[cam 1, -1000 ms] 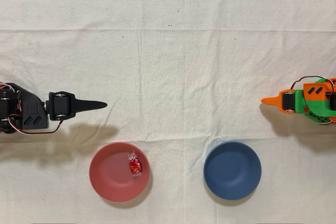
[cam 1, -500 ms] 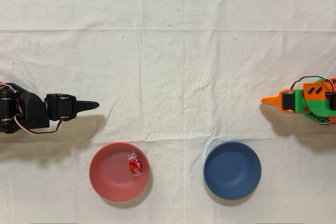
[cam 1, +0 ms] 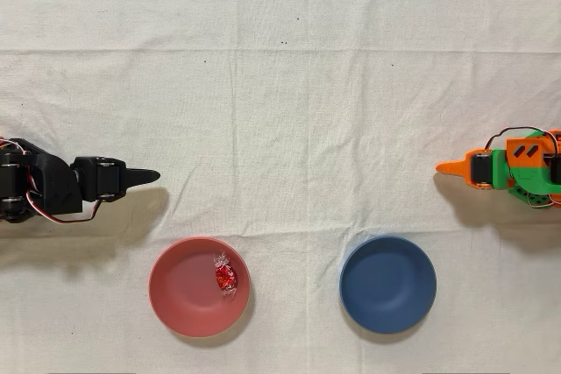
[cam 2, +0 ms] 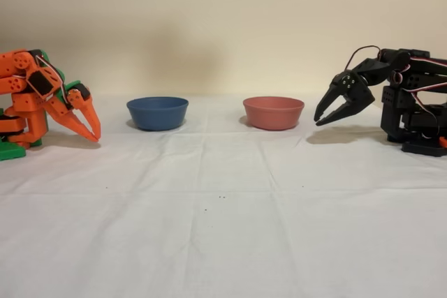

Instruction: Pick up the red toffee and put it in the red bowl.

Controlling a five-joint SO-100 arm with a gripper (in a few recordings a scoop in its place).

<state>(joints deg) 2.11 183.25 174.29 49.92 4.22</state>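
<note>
The small foil-wrapped red toffee [cam 1: 226, 278] lies inside the shallow salmon-red plastic bowl [cam 1: 175, 291]. The black arm's tool [cam 2: 323, 117], jaws shut and empty, has drawn farther back from that bowl; delivery looks finished.

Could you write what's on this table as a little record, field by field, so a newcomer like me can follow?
surface: white cloth
red bowl: holds the sweet
red toffee: inside the red bowl, near its rim
blue bowl: nothing in it
black arm's gripper: closed, holds nothing, beside the red bowl
orange arm: idle at the far end
task state: toffee lies in the bowl
</note>
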